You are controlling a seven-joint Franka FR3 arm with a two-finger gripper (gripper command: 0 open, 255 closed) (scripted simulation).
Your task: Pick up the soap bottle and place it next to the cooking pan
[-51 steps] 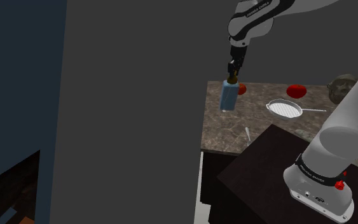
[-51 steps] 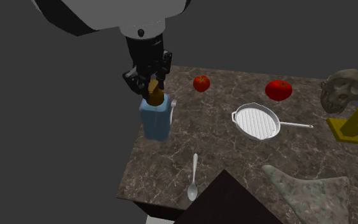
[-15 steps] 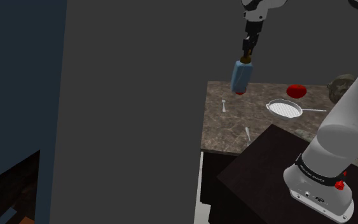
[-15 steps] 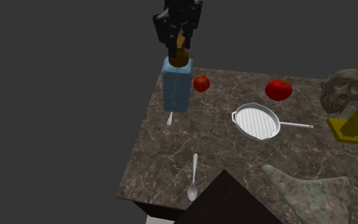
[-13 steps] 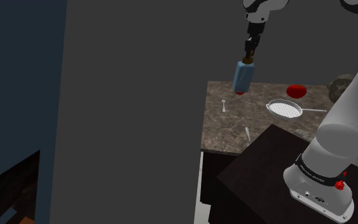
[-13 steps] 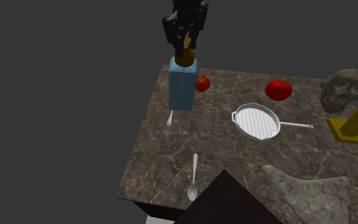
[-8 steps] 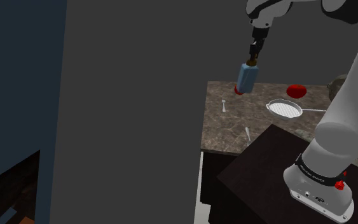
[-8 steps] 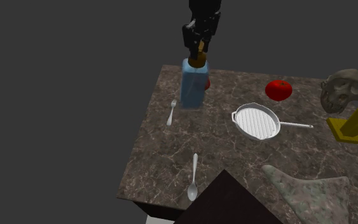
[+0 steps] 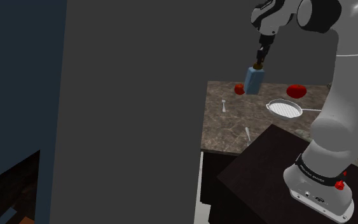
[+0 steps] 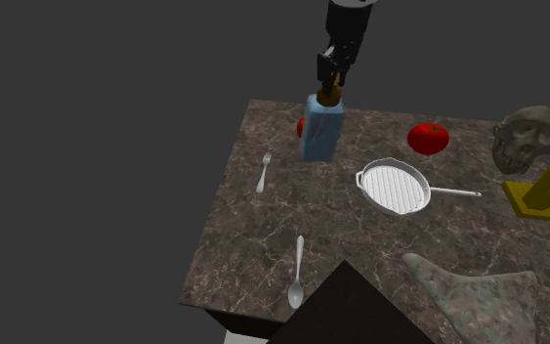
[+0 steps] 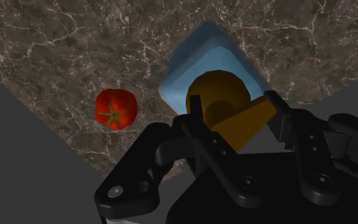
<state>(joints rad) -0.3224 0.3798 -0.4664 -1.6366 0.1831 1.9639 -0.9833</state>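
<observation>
The soap bottle is a light blue block with a brown pump top, hanging in the air above the marble counter. My gripper is shut on its brown top, with the blue body dangling below. In the wrist view the fingers clasp the brown pump. The cooking pan, white with a ribbed inside and a thin handle, lies on the counter toward the second exterior view's right of the bottle. In the shoulder view the pan sits below and right of the bottle.
Two tomatoes rest near the counter's far edge. A fork and a spoon lie on the counter. A skull-like ornament and a yellow object stand at the second exterior view's right.
The gripper has carried the bottle sideways over the counter toward the pan, uncovering the fork. The bottle stays clasped by its top.
</observation>
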